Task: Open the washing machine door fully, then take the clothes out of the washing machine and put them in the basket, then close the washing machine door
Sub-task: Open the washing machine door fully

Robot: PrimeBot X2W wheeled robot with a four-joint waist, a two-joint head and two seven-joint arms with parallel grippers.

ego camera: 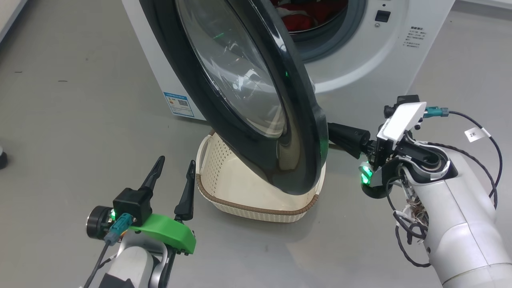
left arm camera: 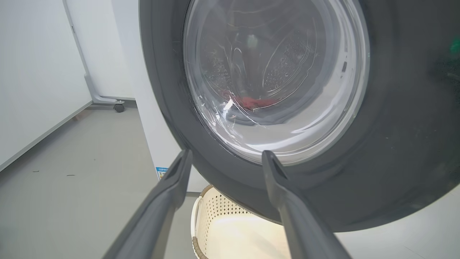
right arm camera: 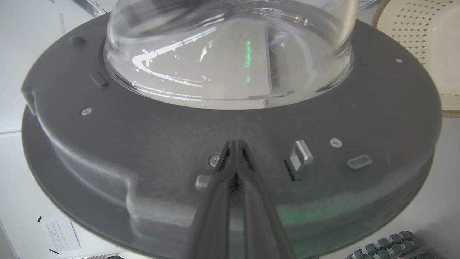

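The white washing machine [ego camera: 360, 60] stands at the top of the head view. Its round black-rimmed door [ego camera: 256, 92] hangs partly swung out, glass bowl toward the drum. Red clothes [ego camera: 304, 16] lie inside the drum, seen again through the glass as red clothes [left arm camera: 257, 102]. The cream basket [ego camera: 224, 200] sits on the floor under the door. My right gripper [right arm camera: 236, 143] is shut, empty, its tips against the door's [right arm camera: 143, 144] inner face next to the latch. My left gripper [ego camera: 176, 168] stands open and empty, left of the basket [left arm camera: 215, 219] and short of the door's [left arm camera: 395, 162] outer face.
Grey floor lies to the left and in front. A blue label sticker [ego camera: 179, 104] marks the machine's lower corner. A wheeled stand foot [left arm camera: 107, 102] sits by the white wall behind. Loose cables [ego camera: 480, 132] hang around my right forearm.
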